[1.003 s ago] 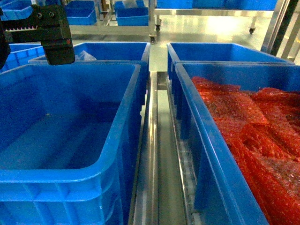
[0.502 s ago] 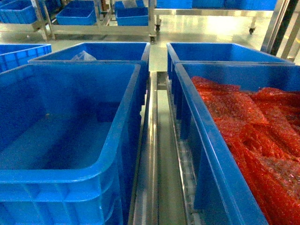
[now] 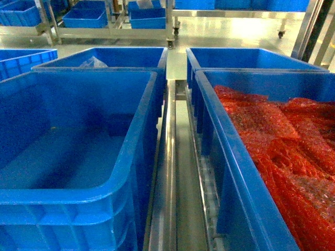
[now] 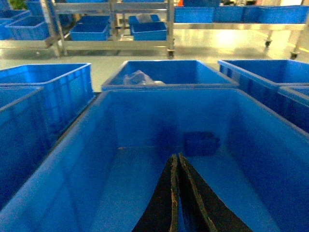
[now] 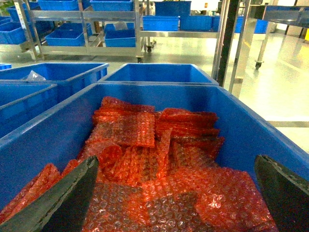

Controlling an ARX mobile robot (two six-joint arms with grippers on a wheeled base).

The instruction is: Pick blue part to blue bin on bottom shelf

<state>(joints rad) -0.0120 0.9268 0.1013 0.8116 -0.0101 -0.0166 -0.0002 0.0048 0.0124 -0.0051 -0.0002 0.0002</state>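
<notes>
A small dark blue part (image 4: 200, 143) lies on the floor of the near left blue bin (image 4: 72, 159), close to its far wall; the head view shows the part (image 3: 119, 124) in the same bin (image 3: 78, 201). My left gripper (image 4: 176, 155) hangs shut above this bin's floor, short of the part, with nothing between its fingers. My right gripper (image 5: 175, 162) is wide open over the red bubble wrap (image 5: 145, 159) in the right bin. The bins rest on the steel bottom shelf (image 3: 170, 183). Neither gripper shows in the head view.
The right bin (image 3: 230, 172) is full of red bubble wrap (image 3: 282, 146). Behind stand two more blue bins, the left one (image 3: 125, 55) holding a clear plastic bag (image 3: 93, 63). Racks with blue bins (image 3: 146, 18) stand across the floor.
One second ago my left gripper showed at the head view's upper left; it has since left that view. The bins and the part have not moved.
</notes>
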